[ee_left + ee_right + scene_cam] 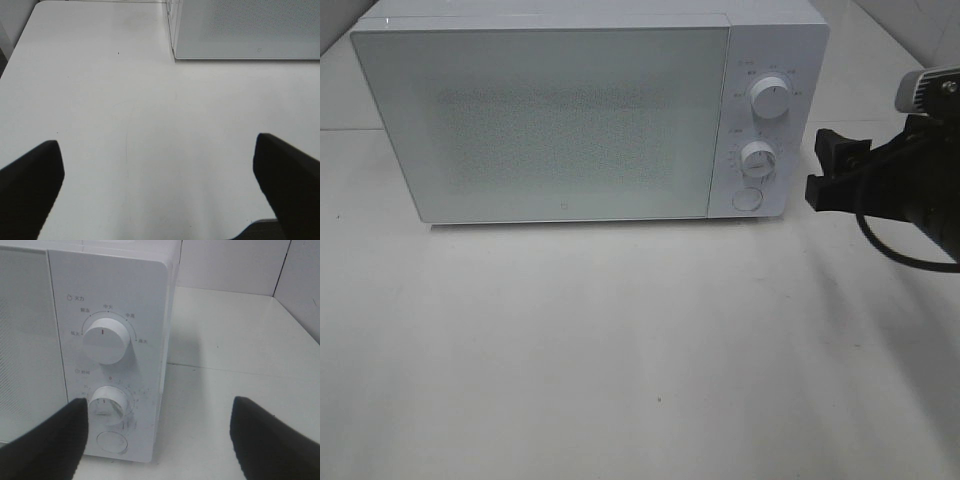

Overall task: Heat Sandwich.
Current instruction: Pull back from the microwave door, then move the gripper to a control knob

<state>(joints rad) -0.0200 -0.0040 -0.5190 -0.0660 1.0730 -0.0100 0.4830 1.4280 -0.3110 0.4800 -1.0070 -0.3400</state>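
The sandwich is out of view in every frame. A white microwave (540, 110) stands at the back of the table with its door shut. Its control panel carries an upper knob (104, 342), a lower knob (107, 405) and a round button (111, 441). My right gripper (823, 168) hovers open just right of the panel, level with the lower knob, with nothing between its fingers. The right wrist view shows one finger (47, 440) in front of the lower knob. My left gripper (157, 150) is open and empty over bare table, with the microwave's front left corner (175, 52) ahead.
The white table (620, 350) spreads in front of the microwave. A white wall (230, 265) rises behind the table at the right. A black cable (900, 255) loops under the right arm.
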